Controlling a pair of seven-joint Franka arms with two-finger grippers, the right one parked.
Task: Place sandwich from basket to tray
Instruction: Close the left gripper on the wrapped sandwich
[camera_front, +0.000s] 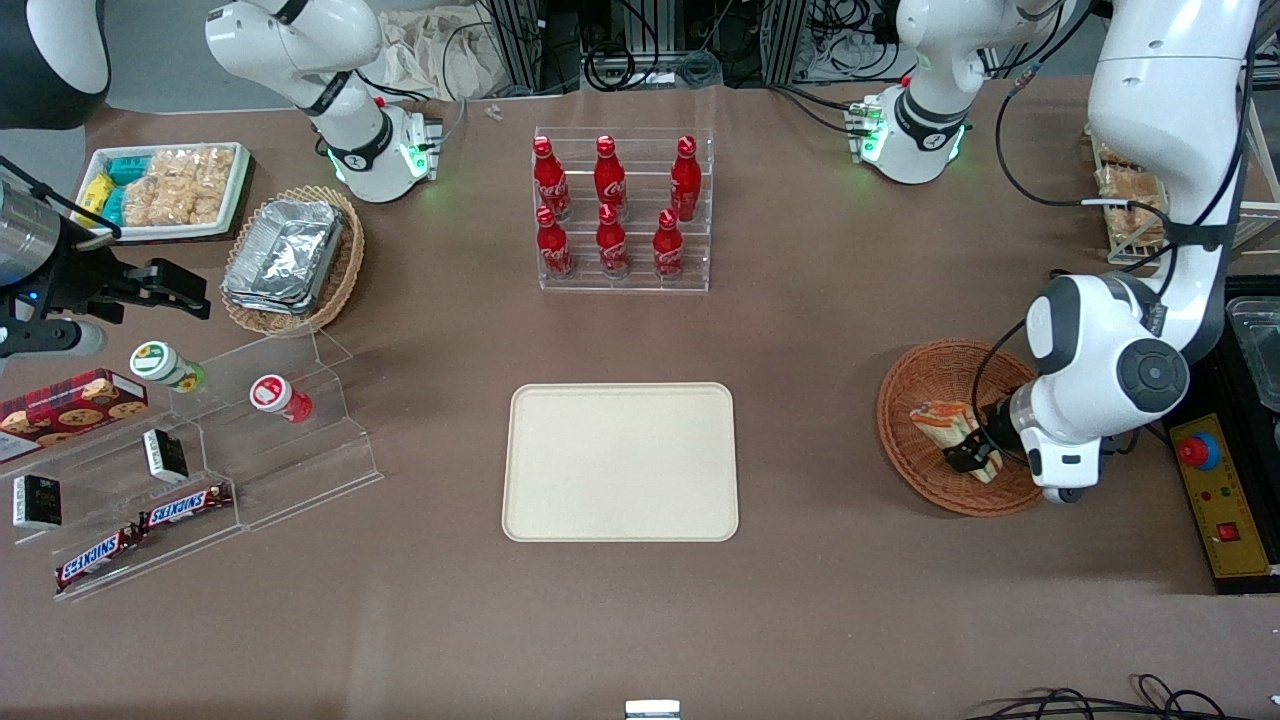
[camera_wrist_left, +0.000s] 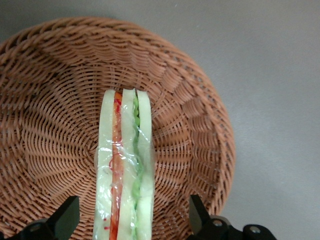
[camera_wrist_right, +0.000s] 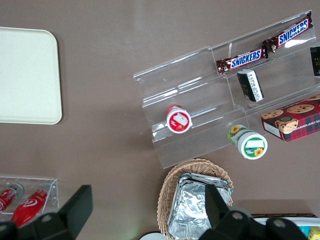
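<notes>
The sandwich (camera_front: 940, 420) (camera_wrist_left: 125, 165), a wrapped wedge with red and green filling, stands on edge in the round reddish-brown wicker basket (camera_front: 930, 375) (camera_wrist_left: 45, 100) at the working arm's end of the table. My left gripper (camera_front: 972, 455) (camera_wrist_left: 132, 212) is above the basket and open. Its black fingers (camera_wrist_left: 69, 215) are above the sandwich's nearer end, with a gap on each side and no contact. The cream tray (camera_front: 620, 462) (camera_wrist_right: 25, 75) lies bare at the table's middle, toward the parked arm from the basket.
A clear rack of red cola bottles (camera_front: 622, 210) stands farther from the front camera than the tray. A paler oval basket with foil containers (camera_front: 295, 258) and an acrylic snack stand (camera_front: 200, 450) lie toward the parked arm's end. A yellow button box (camera_front: 1215, 490) sits beside the round basket.
</notes>
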